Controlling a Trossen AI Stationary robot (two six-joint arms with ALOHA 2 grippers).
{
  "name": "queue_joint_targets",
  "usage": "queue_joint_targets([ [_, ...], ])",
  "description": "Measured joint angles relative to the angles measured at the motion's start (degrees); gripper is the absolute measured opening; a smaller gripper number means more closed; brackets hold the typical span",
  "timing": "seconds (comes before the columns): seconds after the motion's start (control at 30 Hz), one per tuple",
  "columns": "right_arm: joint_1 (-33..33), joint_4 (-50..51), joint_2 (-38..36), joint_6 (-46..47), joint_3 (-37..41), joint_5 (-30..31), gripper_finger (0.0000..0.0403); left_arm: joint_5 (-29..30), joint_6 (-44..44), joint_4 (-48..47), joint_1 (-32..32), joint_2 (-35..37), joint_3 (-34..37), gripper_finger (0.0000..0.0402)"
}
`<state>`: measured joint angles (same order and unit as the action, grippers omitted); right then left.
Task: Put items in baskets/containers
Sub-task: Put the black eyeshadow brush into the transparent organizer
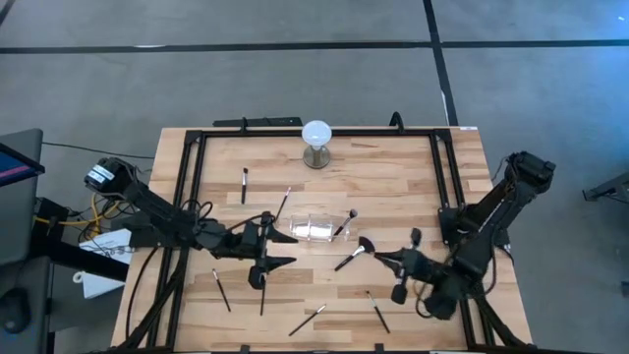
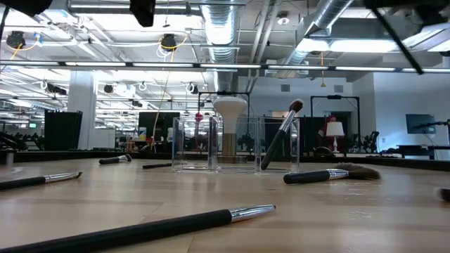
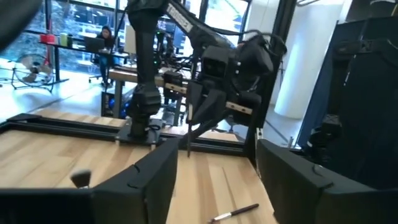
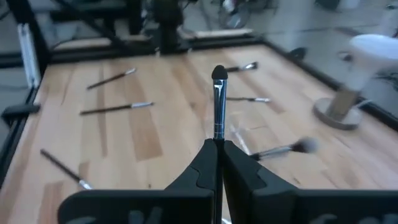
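Looking down, we find slim brushes scattered on the counter around the clear holder; the left hand gapes empty. Through the right wrist, the right hand clamps a brush just below the ferrule: light, stiff, likely slippery.

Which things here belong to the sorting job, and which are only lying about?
Job:
- brushes on the table
- brush leaning in the holder
- brush in the right tool
- fan brush
- clear holder

Lying about:
- white globe lamp
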<state>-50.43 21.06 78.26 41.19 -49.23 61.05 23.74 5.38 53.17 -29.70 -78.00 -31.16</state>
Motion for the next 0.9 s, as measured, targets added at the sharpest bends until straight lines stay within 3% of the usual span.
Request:
queue_joint_targets([
  [0.2, 8.47, -22.85, 1.41, -24.06, 0.00, -16.41, 0.0001, 0.00, -0.33, -0.79, -0.10, -0.15, 0.00, 0.0226],
  [0.47, 10.33, -50.43, 1.55, -48.69, 1.80, -21.28, 0.0001, -1.52, -4.43, 5.25, -0.62, -6.16, -1.79, 0.0226],
  [0.6, 12.89, -60.25, 1.55, -51.59, 5.16, -26.62, 0.0001, -1.75, -11.65, 6.20, -0.23, -10.60, -6.85, 0.0226],
  [0.77, 16.19, -61.50, 1.55, -49.35, 8.27, -35.12, 0.0001, -1.76, -12.29, 6.05, 0.87, -14.72, -12.10, 0.0226],
  [0.9, 16.38, -65.67, 1.56, -52.36, 9.73, -35.77, 0.0001, -1.72, -12.91, 5.73, 2.57, -16.59, -13.81, 0.0226],
])
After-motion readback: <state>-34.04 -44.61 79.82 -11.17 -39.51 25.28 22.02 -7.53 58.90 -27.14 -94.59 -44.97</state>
